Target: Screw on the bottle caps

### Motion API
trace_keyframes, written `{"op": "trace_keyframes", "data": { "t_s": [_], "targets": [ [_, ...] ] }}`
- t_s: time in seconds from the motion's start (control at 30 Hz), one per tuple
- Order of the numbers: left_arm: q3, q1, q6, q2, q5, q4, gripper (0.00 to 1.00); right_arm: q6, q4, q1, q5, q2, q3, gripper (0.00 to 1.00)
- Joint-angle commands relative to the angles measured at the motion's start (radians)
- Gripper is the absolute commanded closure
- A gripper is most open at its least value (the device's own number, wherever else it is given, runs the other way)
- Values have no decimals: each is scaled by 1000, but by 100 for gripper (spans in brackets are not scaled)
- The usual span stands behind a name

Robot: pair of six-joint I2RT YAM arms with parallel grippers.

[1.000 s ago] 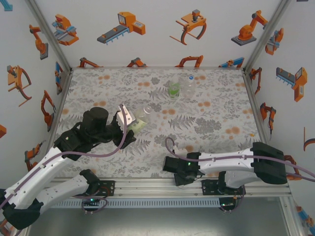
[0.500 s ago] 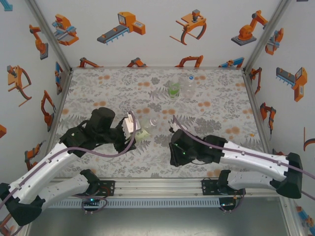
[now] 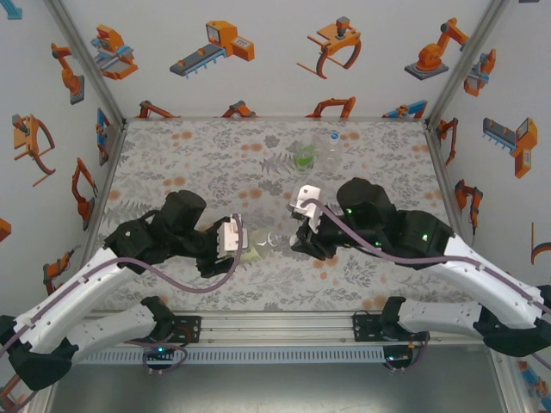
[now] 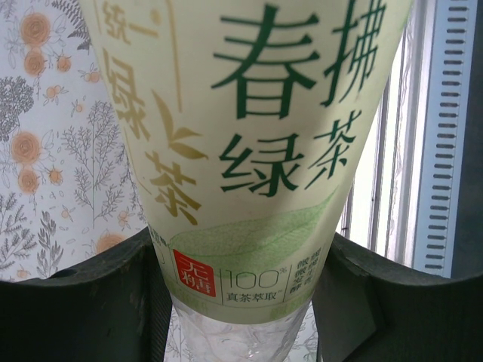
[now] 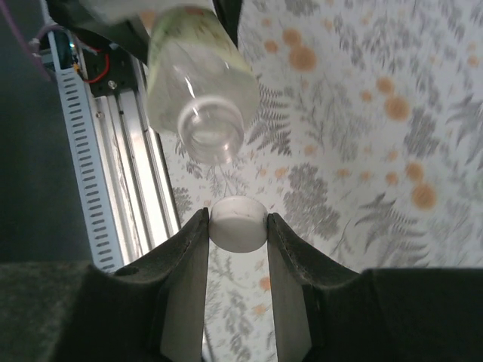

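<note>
bottle (image 4: 249,151) reads 春拂绿茶, red tag (image 4: 195,273) 无糖, then 100% 真茶萃取. left gripper (image 3: 234,241) clamped on its body over mid surface (image 3: 379,155). right gripper (image 5: 238,220) pinching cap (image 5: 238,226) just short of bottle's open mouth. second ago right arm (image 3: 405,232) sat parked at near edge, now up by bottle.

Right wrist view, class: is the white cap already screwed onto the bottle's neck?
No, the white cap sits pinched in the right gripper, apart from the open mouth of the bottle.
</note>
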Motion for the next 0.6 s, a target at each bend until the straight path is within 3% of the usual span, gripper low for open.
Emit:
{"op": "trace_keyframes", "data": {
  "t_s": [0.0,0.3,0.57],
  "targets": [
    [37,-23,53,15,-21,-45,100,-244,-14,-1,-146,3,55,100],
    [58,-49,80,20,-7,-59,100,-479,-35,0,-257,18,43,100],
    [70,-53,89,22,12,-64,100,-490,21,1,-271,28,25,100]
  ]
}}
